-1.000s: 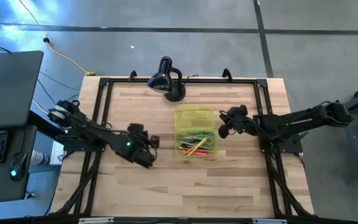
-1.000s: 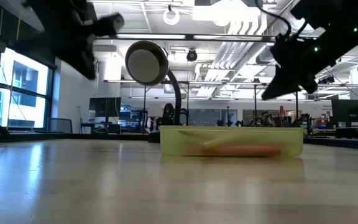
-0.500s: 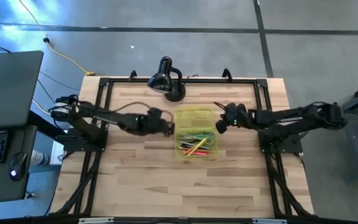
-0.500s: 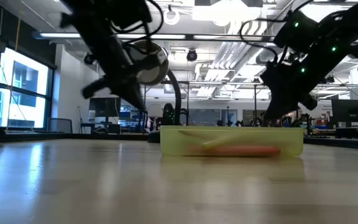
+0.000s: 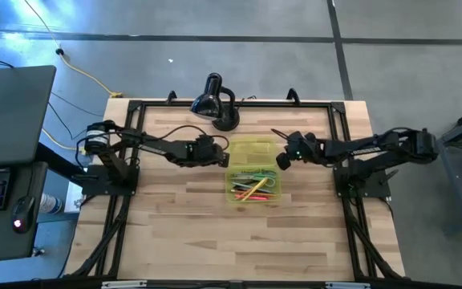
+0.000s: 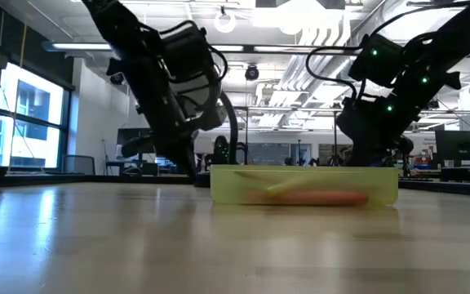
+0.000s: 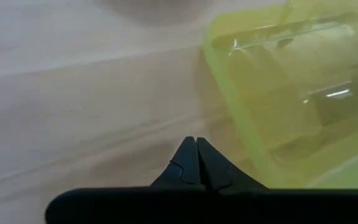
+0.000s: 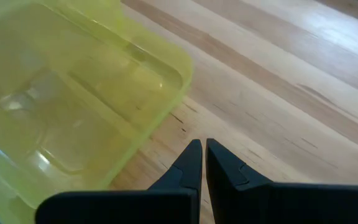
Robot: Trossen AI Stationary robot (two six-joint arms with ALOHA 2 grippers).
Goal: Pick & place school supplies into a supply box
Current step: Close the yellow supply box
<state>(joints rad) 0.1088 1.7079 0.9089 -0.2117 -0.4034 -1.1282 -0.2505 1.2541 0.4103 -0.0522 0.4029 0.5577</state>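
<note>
The supply box [image 5: 253,170] is a translucent yellow-green case lying open on the table. Its flat lid [image 5: 250,150] points toward the far edge. Its tray [image 5: 253,186] holds orange, yellow, pink-red and green pencils and pens [image 5: 255,188]. My left gripper [image 5: 222,157] is shut and low, just left of the lid [image 7: 291,87], its tips [image 7: 196,147] over bare wood. My right gripper [image 5: 280,161] is shut and just right of the lid [image 8: 73,106], its tips [image 8: 199,152] over wood beside the lid's corner. In the low view both arms come down beside the box [image 6: 304,186].
A black desk lamp [image 5: 214,101] stands at the far edge just behind the lid; its head also shows in the low view [image 6: 206,90]. A black frame rail [image 5: 135,128] runs around the tabletop. Bare wood [image 5: 239,241] lies on the near side of the box.
My left gripper has swung from the table's near left toward the far right, ending low beside the lid's left edge. My right gripper has moved left toward the box and come down beside the lid's right edge. The box has stayed in place.
</note>
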